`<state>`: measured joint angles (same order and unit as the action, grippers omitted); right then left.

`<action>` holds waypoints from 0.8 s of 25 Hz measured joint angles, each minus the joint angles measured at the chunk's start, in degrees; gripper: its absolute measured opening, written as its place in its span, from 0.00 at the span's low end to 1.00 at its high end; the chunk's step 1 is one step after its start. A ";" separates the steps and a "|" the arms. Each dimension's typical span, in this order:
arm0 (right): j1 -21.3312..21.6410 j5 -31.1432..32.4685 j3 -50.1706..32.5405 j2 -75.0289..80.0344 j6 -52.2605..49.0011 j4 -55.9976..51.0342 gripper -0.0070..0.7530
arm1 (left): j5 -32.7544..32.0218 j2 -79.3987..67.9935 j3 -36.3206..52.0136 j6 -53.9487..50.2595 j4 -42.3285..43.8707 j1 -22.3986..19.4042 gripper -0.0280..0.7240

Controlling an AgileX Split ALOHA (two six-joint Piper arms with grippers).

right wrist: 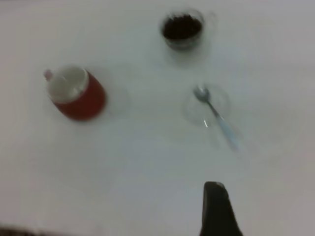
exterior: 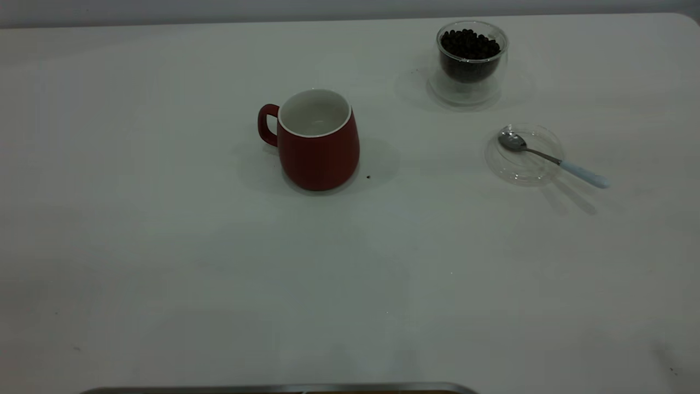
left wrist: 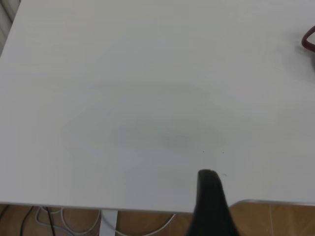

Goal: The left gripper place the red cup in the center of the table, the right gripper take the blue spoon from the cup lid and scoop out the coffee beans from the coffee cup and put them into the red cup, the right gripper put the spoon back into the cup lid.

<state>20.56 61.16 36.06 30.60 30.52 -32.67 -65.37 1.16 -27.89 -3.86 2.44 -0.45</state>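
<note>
The red cup stands upright near the middle of the white table, white inside and with nothing in it, handle toward the left. At the back right stands the clear coffee cup, heaped with coffee beans. In front of it lies the cup lid, with the blue spoon resting in it, bowl on the glass and handle sticking out past the rim to the right. Neither gripper shows in the exterior view. My left gripper hangs over the table's near edge, far from the red cup. My right gripper is above bare table, short of the spoon.
A tiny dark speck lies beside the red cup's base. A grey metal edge runs along the front of the table. Below the table's edge in the left wrist view are a wooden floor and cables.
</note>
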 joint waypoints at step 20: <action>-14.39 9.56 -0.06 -22.15 -14.65 19.85 0.69 | 0.00 0.00 0.00 0.20 0.00 0.00 0.82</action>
<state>6.17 70.72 36.00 8.45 15.87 -12.83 -65.37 1.16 -27.89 -3.66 2.44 -0.45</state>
